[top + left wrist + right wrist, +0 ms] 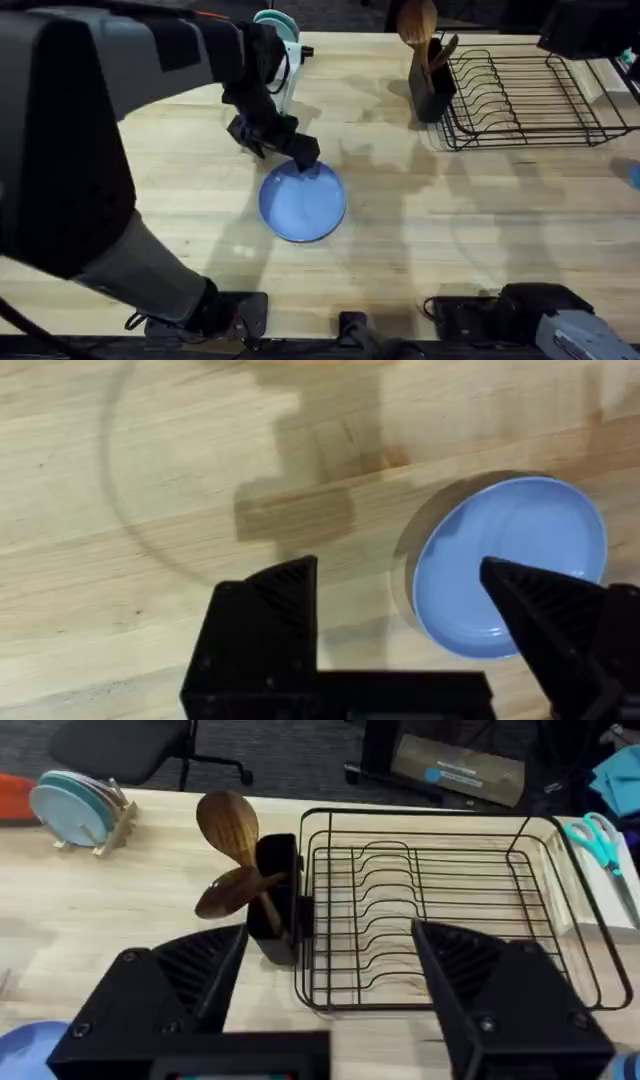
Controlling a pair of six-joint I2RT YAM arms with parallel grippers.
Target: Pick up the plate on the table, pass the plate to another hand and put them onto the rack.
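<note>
The plate [302, 203] is round and plain blue, with a low raised edge all the way around. It lies flat on the table [450, 230], a little left of the middle. The table is pale wood with soft lines in it.

The left gripper [300, 155] is at the far edge of the plate. Its black fingers are spread wide. In the left wrist view one finger [545, 610] is over the plate [510, 550] and the other finger [280, 600] is over bare wood, so the plate's edge sits between them. I cannot tell if a finger touches the plate. The left arm [90, 150] looks big and dark on the left side and hides much of the table there.

The rack [530, 95] is black wire and sits far to the right, well apart from the plate. Just to the left of the rack stands a black holder [430, 95] with wooden spoons [418, 25] in it. Far back, left of the middle, small teal plates [278, 28] stand in a wooden holder [110, 825].

The right gripper [330, 1000] has its fingers spread wide too, with nothing in them. In its view the rack [440, 910] is past the fingers, and scissors [600, 840] lie at the right of it.
</note>
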